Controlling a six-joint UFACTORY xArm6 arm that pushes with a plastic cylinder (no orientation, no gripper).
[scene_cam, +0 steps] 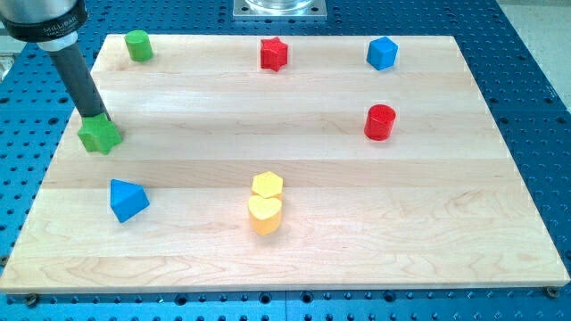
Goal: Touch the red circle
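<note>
The red circle is a red cylinder standing at the view's right of the wooden board. My tip is at the view's far left, touching the top edge of a green star-shaped block. The tip is far from the red circle, nearly the whole board width to its left. The dark rod rises from the tip toward the view's top left corner.
A green cylinder stands at the top left, a red star at the top middle, a blue block at the top right. A blue triangle lies at the lower left. A yellow hexagon touches a yellow heart.
</note>
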